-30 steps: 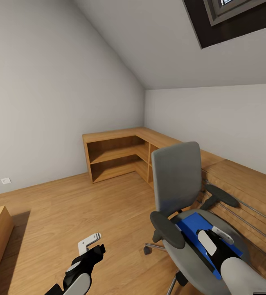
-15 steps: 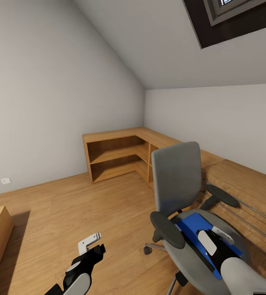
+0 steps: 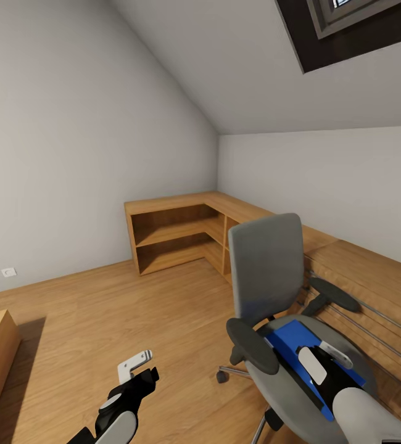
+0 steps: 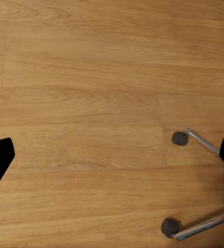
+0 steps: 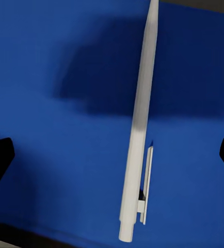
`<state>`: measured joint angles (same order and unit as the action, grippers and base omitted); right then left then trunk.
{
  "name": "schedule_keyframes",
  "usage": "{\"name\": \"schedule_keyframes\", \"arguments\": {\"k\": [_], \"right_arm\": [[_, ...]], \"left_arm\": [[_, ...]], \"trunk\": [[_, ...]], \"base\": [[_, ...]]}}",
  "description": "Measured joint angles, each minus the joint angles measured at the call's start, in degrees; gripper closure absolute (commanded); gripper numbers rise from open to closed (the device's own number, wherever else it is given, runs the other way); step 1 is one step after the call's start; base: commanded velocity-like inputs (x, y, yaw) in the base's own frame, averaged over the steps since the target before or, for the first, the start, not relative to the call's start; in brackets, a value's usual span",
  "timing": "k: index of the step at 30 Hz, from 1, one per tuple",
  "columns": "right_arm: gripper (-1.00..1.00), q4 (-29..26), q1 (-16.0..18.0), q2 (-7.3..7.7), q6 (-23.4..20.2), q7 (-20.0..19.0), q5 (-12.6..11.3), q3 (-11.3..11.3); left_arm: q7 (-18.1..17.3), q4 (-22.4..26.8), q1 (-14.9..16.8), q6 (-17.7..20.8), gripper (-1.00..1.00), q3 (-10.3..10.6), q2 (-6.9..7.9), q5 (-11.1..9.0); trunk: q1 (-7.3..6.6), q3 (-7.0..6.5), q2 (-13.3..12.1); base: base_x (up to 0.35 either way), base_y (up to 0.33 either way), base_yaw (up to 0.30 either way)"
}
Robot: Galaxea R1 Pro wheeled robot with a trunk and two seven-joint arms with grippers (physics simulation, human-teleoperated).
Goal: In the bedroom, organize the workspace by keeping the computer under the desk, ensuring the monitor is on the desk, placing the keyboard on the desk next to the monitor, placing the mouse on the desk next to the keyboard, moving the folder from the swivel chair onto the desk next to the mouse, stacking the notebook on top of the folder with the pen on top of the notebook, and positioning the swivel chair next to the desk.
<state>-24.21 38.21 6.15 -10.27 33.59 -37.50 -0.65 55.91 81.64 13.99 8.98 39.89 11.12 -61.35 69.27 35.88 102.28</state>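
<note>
Right wrist view: pen [image 5: 138, 134] lying on the blue folder [image 5: 55, 155].
Right gripper [image 5: 112, 155] fingers apart above it; left gripper [image 4: 112, 155] fingers apart over floor [image 4: 91, 77].

The right arm [image 3: 348, 394] covers much of the folder [image 3: 287, 338], but its far edge can be made out. The right gripper [image 5: 112, 155] shows as two dark finger corners at the frame edges; the rest is cut off. The pen [image 5: 138, 129] runs out of frame at its tip. The chair [image 3: 268, 271] loses its seat front and most of its base at the lower edge. The skylight [image 3: 355, 24] is cropped at the top corner.
</note>
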Motion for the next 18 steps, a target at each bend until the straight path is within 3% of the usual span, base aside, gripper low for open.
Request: {"name": "schedule_keyframes", "arguments": {"k": [14,18], "right_arm": [[-1.0,0.1,0.0,0.0,0.0,0.0,0.0,0.0],[-1.0,0.1,0.0,0.0,0.0,0.0,0.0,0.0]], "left_arm": [[0.0,0.0,0.0,0.0,-1.0,0.0,0.0,0.0],[0.0,0.0,0.0,0.0,-1.0,0.0,-0.02,0.0]], "trunk": [[0.0,0.0,0.0],[0.87,0.71,1.6]], "base": [[0.0,0.0,0.0],[0.0,0.0,0.0]]}}
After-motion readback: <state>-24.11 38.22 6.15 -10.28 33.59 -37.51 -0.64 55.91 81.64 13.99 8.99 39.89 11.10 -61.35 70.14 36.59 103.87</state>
